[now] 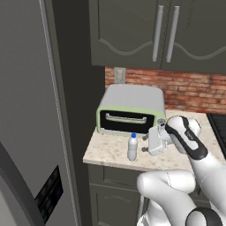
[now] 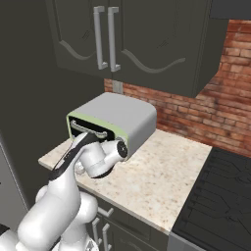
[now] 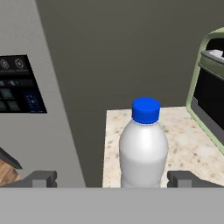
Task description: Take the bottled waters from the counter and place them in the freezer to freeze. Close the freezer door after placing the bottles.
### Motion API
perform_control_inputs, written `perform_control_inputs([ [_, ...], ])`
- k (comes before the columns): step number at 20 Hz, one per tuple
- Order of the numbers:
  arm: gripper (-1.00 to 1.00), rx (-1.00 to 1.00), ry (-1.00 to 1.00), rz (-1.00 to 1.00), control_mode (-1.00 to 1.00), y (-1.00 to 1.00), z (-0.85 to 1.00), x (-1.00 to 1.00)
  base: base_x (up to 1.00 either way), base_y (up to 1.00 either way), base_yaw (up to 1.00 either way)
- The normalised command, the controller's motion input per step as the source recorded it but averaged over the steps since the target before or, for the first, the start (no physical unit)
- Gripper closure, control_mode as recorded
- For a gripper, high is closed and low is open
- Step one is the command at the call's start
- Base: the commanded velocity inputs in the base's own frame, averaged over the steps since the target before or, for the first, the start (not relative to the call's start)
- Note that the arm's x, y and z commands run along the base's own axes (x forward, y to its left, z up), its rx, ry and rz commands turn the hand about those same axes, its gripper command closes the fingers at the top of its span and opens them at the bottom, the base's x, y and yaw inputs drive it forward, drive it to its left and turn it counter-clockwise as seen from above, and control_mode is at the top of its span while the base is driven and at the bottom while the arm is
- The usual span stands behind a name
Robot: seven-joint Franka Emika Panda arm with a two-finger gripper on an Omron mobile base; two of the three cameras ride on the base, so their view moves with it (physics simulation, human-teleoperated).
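Dark finger tips of the gripper (image 3: 111, 178) stand wide apart at either side of a bottled water (image 3: 143, 146), closed on nothing. Its clear body looks white and full beneath a blue cap (image 3: 145, 110); it stands upright on the beige speckled counter (image 1: 112, 152), near the front edge, in front of the toaster oven (image 1: 130, 109). Beyond the counter's end rises the grey freezer (image 3: 52, 109) with its black panel (image 3: 22, 84).

Flat, even rendered light, no clear source. Dim around the wall cabinets (image 1: 159, 31) at 12 o'clock. Soft highlight on bottle (image 3: 143, 151). Slightly soft, low-res; no glare or edge distortion.
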Motion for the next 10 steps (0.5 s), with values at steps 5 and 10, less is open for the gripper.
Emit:
perform_control_inputs([
  [5,-1.00,0.00,0.00,0.02,-1.00,0.07,-0.03,0.10,0.00,0.00,0.00],
  [10,-1.00,0.00,0.00,0.03,-1.00,0.00,-0.17,0.21,0.00,0.00,0.00],
])
